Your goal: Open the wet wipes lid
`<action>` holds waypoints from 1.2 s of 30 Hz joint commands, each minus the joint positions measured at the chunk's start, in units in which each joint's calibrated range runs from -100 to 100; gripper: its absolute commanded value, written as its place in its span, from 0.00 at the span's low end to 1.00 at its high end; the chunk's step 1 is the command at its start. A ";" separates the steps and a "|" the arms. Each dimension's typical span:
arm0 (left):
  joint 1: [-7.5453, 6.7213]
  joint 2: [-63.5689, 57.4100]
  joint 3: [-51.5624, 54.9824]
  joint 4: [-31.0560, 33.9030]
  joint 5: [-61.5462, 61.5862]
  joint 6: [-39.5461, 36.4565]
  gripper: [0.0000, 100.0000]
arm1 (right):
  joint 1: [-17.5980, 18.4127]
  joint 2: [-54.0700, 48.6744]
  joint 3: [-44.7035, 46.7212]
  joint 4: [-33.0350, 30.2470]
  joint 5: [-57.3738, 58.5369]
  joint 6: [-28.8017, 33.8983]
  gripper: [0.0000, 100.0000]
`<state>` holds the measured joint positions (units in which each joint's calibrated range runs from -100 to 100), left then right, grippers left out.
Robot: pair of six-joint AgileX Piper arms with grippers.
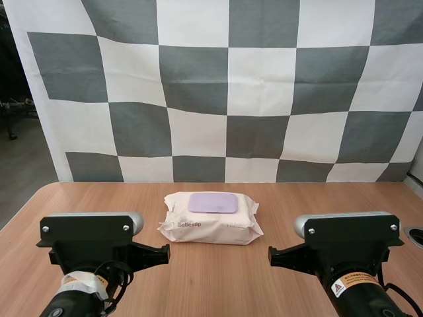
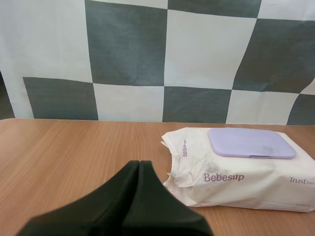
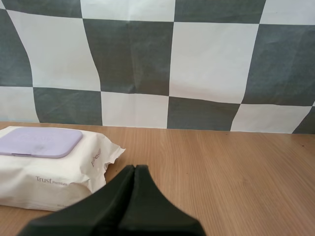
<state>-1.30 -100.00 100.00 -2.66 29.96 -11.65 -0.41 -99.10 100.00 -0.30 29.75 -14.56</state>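
Observation:
A cream pack of wet wipes [image 1: 210,219] lies flat in the middle of the wooden table, its lilac lid [image 1: 213,203] closed on top. In the left wrist view the pack [image 2: 241,172] and its lid [image 2: 251,143] lie ahead of my left gripper [image 2: 139,164], whose fingers lie together as one dark wedge. In the right wrist view the pack [image 3: 49,167] and lid [image 3: 39,141] lie ahead and to the side of my right gripper [image 3: 134,169], also shut on nothing. Both arms sit back near the table's front, one on each side of the pack.
The wooden table [image 1: 211,277] has bare surface between the two arms and around the pack. A small dark round object [image 1: 416,236] sits at the table's right edge.

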 commanded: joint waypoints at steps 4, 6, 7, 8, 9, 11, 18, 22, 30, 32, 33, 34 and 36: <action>-0.92 0.00 0.00 -0.05 -0.51 0.04 0.00 | 2.46 -0.90 0.00 0.72 -0.58 -0.04 0.00; -0.92 0.00 0.00 -0.05 -0.51 0.04 0.00 | 2.46 -0.90 0.00 0.72 -0.58 -0.04 0.00; -0.92 0.00 0.00 -0.05 -0.51 0.04 0.00 | 2.46 -0.90 0.00 0.72 -0.58 -0.04 0.00; -0.92 0.00 0.00 -0.05 -0.51 0.04 0.00 | 2.46 -0.90 0.00 0.72 -0.58 -0.04 0.00; -0.92 0.00 0.00 -0.05 -0.51 0.04 0.00 | 2.46 -0.90 0.00 0.72 -0.58 -0.04 0.00; -0.92 0.00 0.00 -0.05 -0.51 0.04 0.00 | 2.46 -0.90 0.00 0.72 -0.58 -0.04 0.00; -0.92 0.00 0.00 -0.05 -0.51 0.04 0.00 | 2.46 -0.90 0.00 0.72 -0.58 -0.04 0.00; -0.92 0.00 0.00 -0.05 -0.51 0.04 0.00 | 2.46 -0.90 0.00 0.72 -0.58 -0.04 0.00; -1.41 0.00 0.00 4.40 -21.55 2.53 0.00 | 2.46 -0.90 0.00 0.72 -0.92 -0.04 0.00; -1.41 0.00 0.00 6.50 -31.11 4.04 0.00 | 2.46 -0.90 0.00 0.72 -2.04 -0.04 0.00; -1.41 0.00 0.00 6.46 -37.68 4.32 0.00 | 2.46 -0.90 0.00 0.72 -5.41 -0.04 0.00; -1.41 0.00 0.00 6.46 -41.23 4.55 0.00 | 2.46 -0.90 0.00 0.72 -7.79 -0.04 0.00; -1.41 0.00 0.00 6.46 -55.04 4.55 0.00 | 2.46 -0.90 0.00 0.72 -21.80 -0.04 0.00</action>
<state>-2.69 -100.00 100.00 0.59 17.69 -9.62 2.04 -100.00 100.00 0.35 28.81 -14.56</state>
